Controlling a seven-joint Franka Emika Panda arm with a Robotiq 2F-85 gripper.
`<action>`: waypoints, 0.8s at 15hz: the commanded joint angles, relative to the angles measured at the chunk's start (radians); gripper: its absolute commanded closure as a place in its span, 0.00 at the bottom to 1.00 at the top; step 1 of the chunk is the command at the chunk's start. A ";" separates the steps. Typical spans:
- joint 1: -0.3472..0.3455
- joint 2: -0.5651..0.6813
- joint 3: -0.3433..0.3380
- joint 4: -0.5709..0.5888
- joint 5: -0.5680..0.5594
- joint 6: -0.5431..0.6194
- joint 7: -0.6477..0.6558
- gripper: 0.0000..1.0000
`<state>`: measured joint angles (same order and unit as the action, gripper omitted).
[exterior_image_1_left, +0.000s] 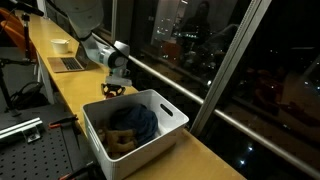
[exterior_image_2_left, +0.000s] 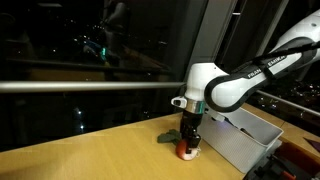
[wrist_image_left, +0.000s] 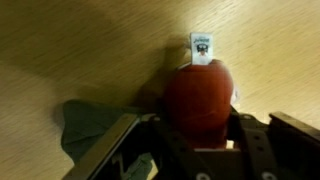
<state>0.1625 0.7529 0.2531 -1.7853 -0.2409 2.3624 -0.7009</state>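
Note:
My gripper (wrist_image_left: 197, 135) is down at the wooden table top and closing around a round red soft object with a white tag (wrist_image_left: 199, 95). It also shows in an exterior view (exterior_image_2_left: 187, 152) as a red shape under the gripper (exterior_image_2_left: 189, 140). A dark green cloth (wrist_image_left: 85, 125) lies on the wood right beside the gripper, also seen in an exterior view (exterior_image_2_left: 166, 138). In an exterior view the gripper (exterior_image_1_left: 113, 88) is just behind the white bin.
A white plastic bin (exterior_image_1_left: 165, 110) holding a blue cloth (exterior_image_1_left: 138, 120) and a tan item stands next to the gripper; its wall shows in an exterior view (exterior_image_2_left: 240, 140). A laptop (exterior_image_1_left: 68, 64) and a white bowl (exterior_image_1_left: 60, 45) lie farther along the table. Windows (exterior_image_2_left: 90, 60) line the table's far side.

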 joint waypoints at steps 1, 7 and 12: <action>-0.040 -0.051 0.020 -0.026 0.033 -0.011 -0.034 0.78; -0.094 -0.325 -0.007 -0.203 0.029 0.038 -0.006 0.96; -0.172 -0.581 -0.051 -0.358 0.079 0.076 -0.027 0.95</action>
<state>0.0309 0.3396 0.2278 -2.0111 -0.2207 2.3984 -0.7039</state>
